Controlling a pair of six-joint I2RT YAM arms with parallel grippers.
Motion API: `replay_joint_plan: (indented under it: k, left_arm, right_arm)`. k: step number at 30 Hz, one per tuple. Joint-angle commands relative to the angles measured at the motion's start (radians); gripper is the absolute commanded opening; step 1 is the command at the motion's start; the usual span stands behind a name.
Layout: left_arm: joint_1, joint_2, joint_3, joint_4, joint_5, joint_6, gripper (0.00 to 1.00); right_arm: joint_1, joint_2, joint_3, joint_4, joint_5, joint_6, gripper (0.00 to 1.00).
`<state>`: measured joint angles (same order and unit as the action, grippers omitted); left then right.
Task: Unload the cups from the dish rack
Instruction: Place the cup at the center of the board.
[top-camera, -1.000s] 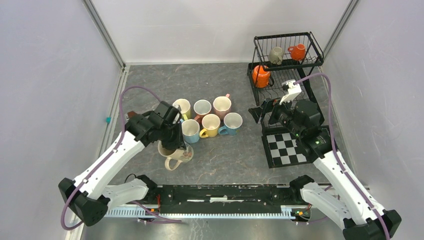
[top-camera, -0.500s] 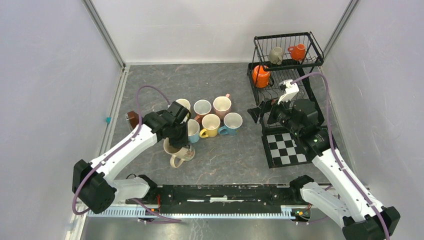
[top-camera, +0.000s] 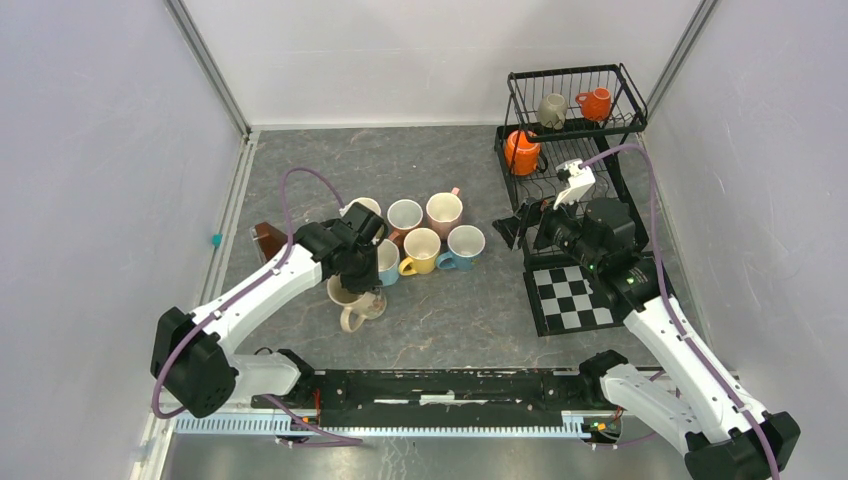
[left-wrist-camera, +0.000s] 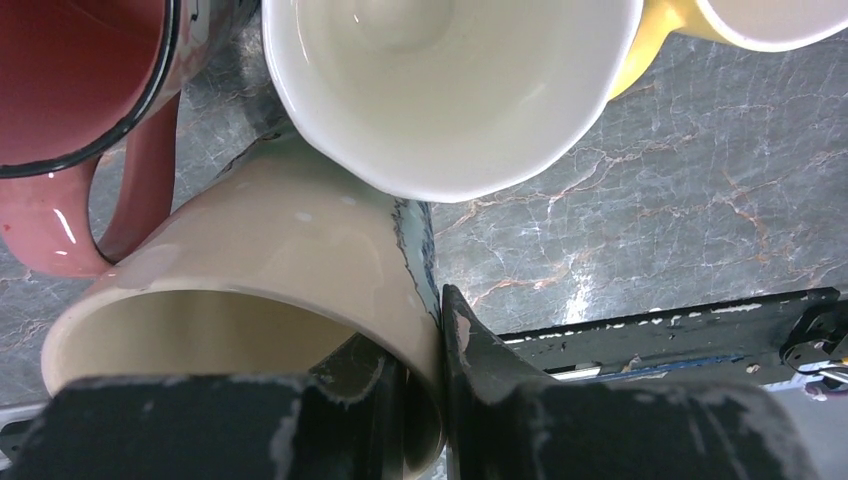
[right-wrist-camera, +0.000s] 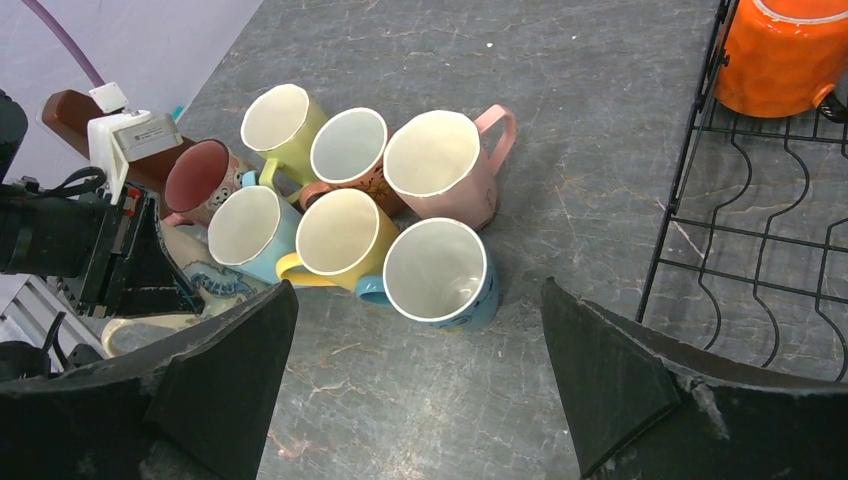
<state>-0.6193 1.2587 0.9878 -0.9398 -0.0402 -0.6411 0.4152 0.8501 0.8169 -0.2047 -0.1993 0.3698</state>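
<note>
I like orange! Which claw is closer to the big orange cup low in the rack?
Right. The right claw hangs open near the orange cup; the left claw is far away, pinching a cream mug.

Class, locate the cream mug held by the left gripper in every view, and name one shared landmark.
Top external: cream mug, left of centre, nearest the arm bases.
Left wrist: mug lower left, rim pinched by left gripper.
Right wrist: mug lower left, mostly hidden.
Shared landmark: yellow mug.
</note>
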Motion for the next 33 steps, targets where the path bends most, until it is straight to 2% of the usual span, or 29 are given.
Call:
replay_joint_plan:
  k: [1,4,14,27,33]
  left_arm:
    - [-0.002,0.029,0.006,0.06,-0.058,0.042,0.14]
    - [-0.005,0.022,-0.005,0.076,-0.057,0.03,0.24]
    - [-0.015,-0.008,-0.022,0.116,-0.026,0.032,0.4]
    - [-0.019,-0.024,0.015,0.124,-0.013,0.069,0.53]
    - [-0.023,-0.04,0.02,0.127,-0.017,0.066,0.63]
  right_arm:
    - [0.0,-0.013,0.015,0.011,-0.01,-0.006,0.98]
    - [0.0,-0.013,0.018,0.002,-0.011,-0.009,0.98]
    - [0.001,-0.016,0.025,-0.016,0.019,-0.009,0.98]
    - [-0.001,-0.014,0.024,-0.059,0.05,-0.003,0.98]
    - [0.0,-0.014,0.021,-0.066,0.061,-0.003,0.98]
